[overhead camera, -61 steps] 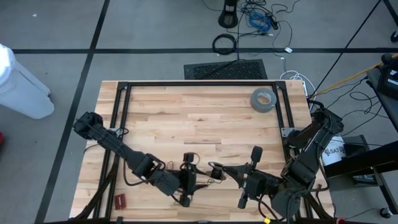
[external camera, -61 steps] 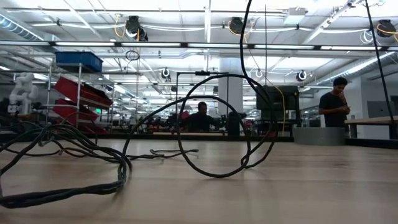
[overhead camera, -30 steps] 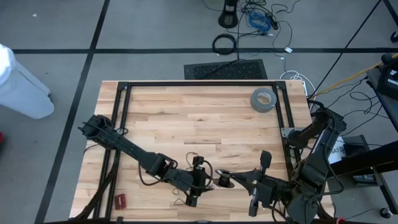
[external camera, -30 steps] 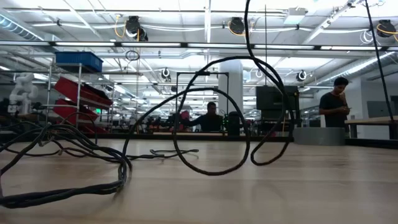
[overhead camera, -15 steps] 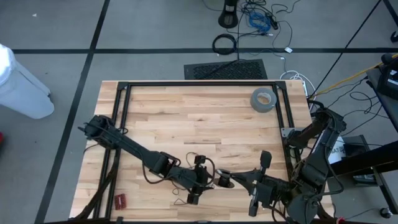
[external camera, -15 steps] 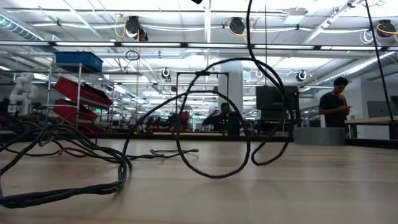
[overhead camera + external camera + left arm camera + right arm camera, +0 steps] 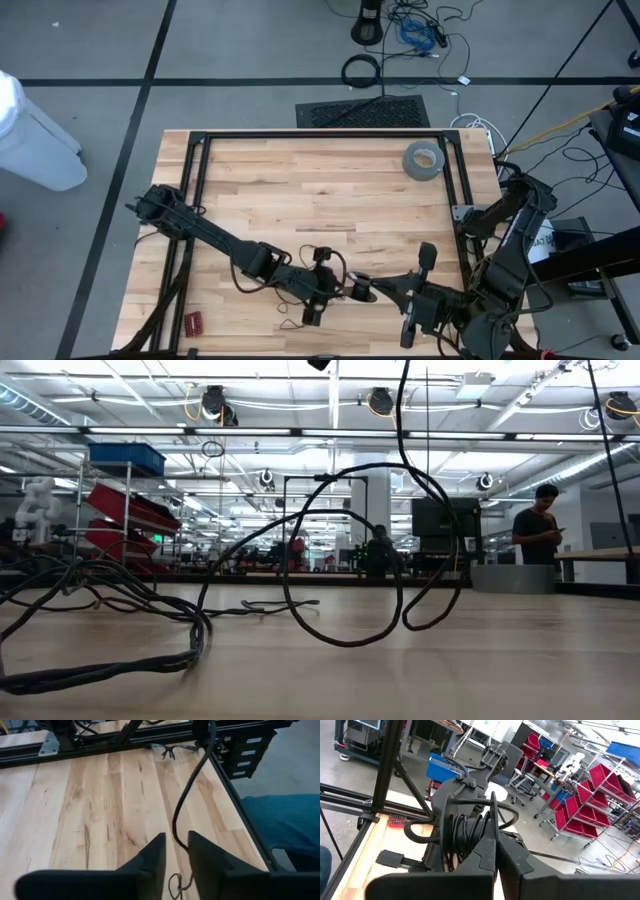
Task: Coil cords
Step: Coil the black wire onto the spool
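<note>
High view: left end effector [image 7: 334,285] narrow around cords [image 7: 327,262], grey tape roll [image 7: 424,159] well apart

Light wood-plank desk [image 7: 300,190] inside black frame. Grey tape roll [image 7: 423,160] flat on desk, well beyond right claw [image 7: 358,289]. Small red item [image 7: 192,323] on desk near edge, well apart from left claw [image 7: 317,285]. Thin black cord [image 7: 345,615] loops on desk between claws.

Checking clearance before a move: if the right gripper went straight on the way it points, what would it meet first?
Probably the coiled cord bunched just past the right gripper; behind it sits the left arm's wrist. Depth is unclear.
</note>
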`<action>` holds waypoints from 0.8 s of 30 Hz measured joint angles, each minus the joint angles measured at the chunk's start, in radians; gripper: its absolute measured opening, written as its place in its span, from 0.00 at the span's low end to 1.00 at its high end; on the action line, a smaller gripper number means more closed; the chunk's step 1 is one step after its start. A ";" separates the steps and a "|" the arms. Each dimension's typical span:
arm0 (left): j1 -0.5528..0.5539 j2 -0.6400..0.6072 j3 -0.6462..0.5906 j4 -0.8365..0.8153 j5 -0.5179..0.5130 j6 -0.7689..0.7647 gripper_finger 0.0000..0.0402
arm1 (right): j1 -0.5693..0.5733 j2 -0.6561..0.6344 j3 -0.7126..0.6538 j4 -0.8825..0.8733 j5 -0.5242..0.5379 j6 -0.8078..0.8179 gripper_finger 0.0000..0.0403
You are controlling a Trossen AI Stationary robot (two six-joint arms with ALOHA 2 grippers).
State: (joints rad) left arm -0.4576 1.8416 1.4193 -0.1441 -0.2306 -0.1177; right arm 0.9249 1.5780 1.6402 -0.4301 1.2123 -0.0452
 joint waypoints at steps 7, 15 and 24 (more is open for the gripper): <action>0.020 -0.008 0.000 -0.004 -0.011 -0.006 0.02 | 0.000 0.000 0.000 0.000 -0.001 0.000 0.00; 0.000 -0.091 0.000 -0.134 -0.095 -0.031 0.01 | 0.000 0.000 0.000 -0.002 -0.006 0.000 0.00; -0.105 -0.197 0.001 -0.207 -0.317 -0.034 0.01 | -0.003 0.000 0.000 -0.008 -0.008 0.007 0.00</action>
State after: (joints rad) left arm -0.5622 1.6445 1.4200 -0.3511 -0.5471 -0.1516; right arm 0.9222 1.5780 1.6402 -0.4385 1.2043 -0.0383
